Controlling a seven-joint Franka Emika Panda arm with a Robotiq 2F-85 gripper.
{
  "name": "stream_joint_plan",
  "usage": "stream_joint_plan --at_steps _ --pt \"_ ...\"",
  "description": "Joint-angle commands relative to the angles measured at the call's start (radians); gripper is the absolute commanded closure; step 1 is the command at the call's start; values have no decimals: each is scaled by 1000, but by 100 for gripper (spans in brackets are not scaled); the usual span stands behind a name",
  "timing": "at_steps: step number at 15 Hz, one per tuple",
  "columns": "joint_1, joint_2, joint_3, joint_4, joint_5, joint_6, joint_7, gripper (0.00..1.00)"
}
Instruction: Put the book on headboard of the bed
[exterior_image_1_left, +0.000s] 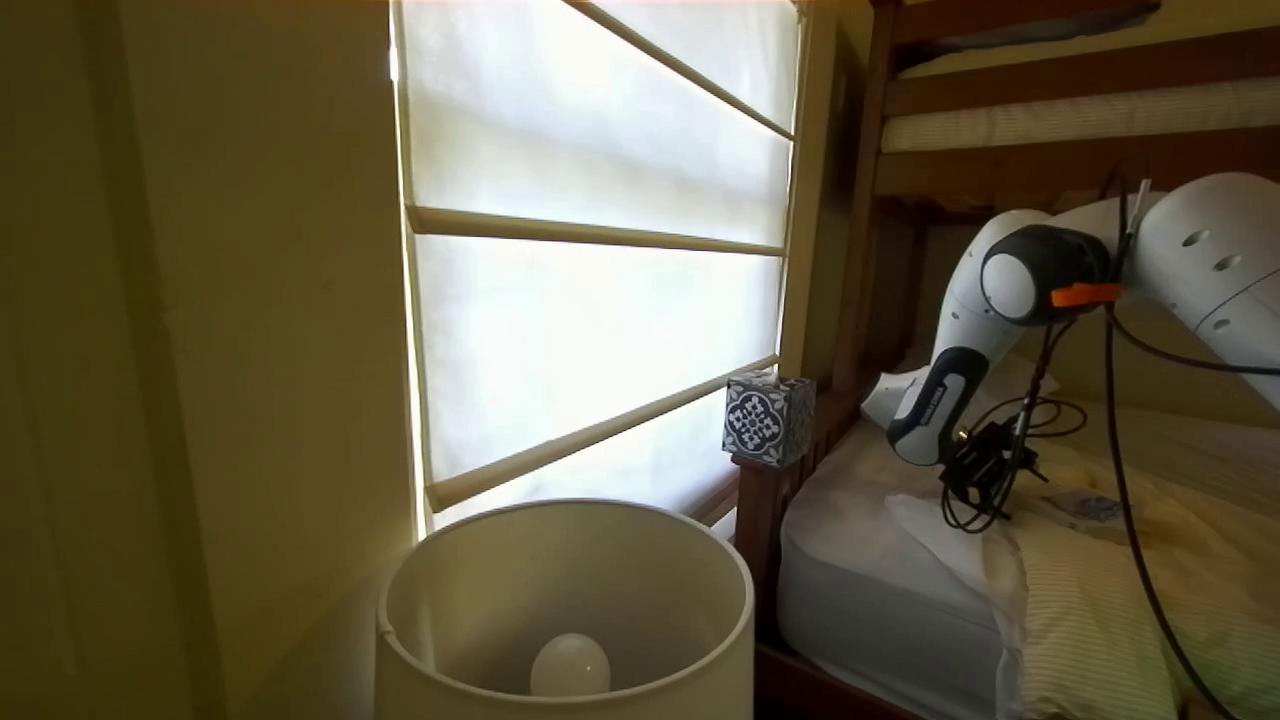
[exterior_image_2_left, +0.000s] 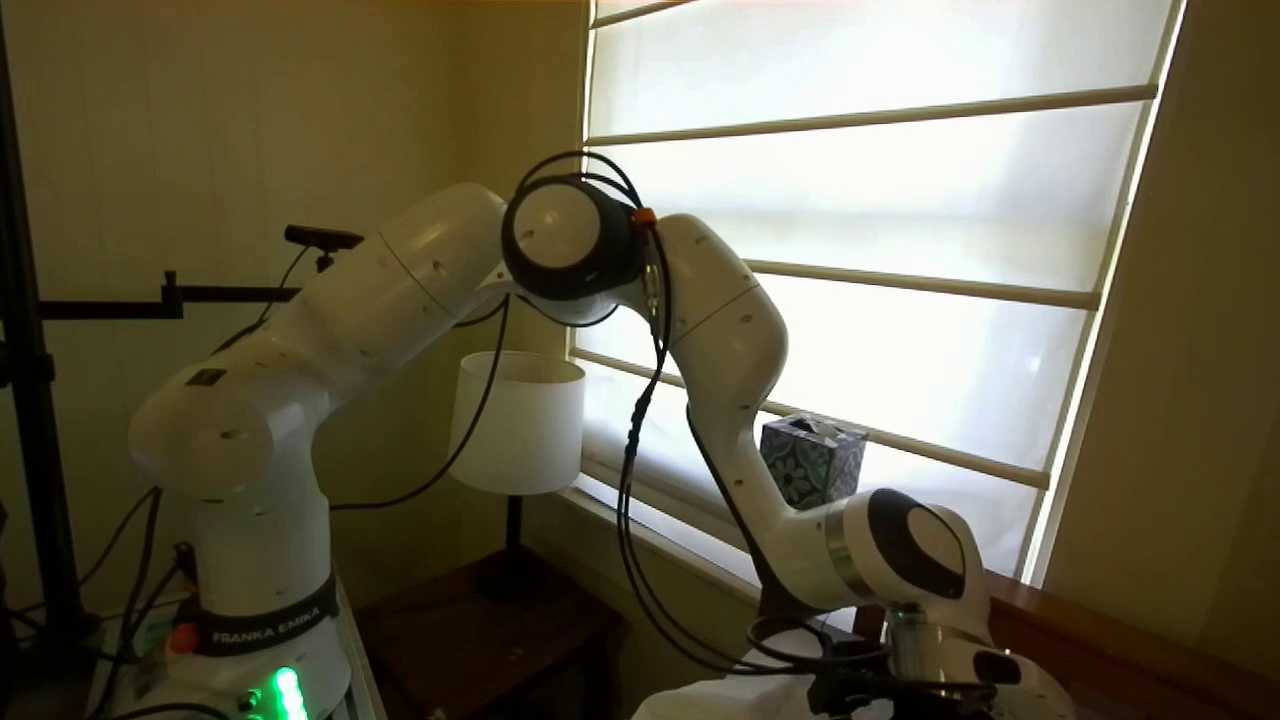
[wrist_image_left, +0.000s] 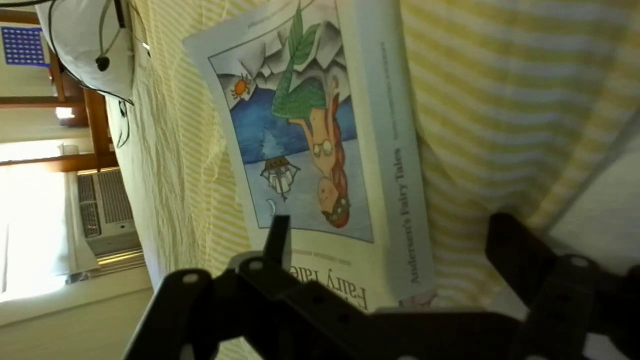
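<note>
— On the bed (wrist_image_left: 480, 115) the book (wrist_image_left: 300, 135) lies flat, face up; why is the gripper (wrist_image_left: 392, 220) spread wide, holding nothing?
— Likely so it can settle astride the book and squeeze both sides

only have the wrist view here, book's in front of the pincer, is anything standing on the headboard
Observer: Yes. In an exterior view, a patterned tissue box stands on the end of the headboard.
Operator: ok, and is anything hanging loose that might snag
Observer: Possibly: in both exterior views, dark cables hang in slack loops from the arm.
</note>
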Motion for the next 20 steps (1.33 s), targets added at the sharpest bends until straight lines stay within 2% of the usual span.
stream_joint_plan --at_steps 1,6,7,9,12,18,20 --pt "-15 37 -31 5 -19 7 -50 0" --pt "-14 43 -77 0 -20 -13 -28 0" --pt "-16 35 -78 -5 -14 -8 -28 25" --pt "-9 10 -83 -22 -9 4 -5 32" --pt "18 -31 -85 -59 -27 29 36 55" --pt "88 -165 -66 -178 -30 103 108 95" --pt "112 -210 -65 -217 -37 117 128 93"
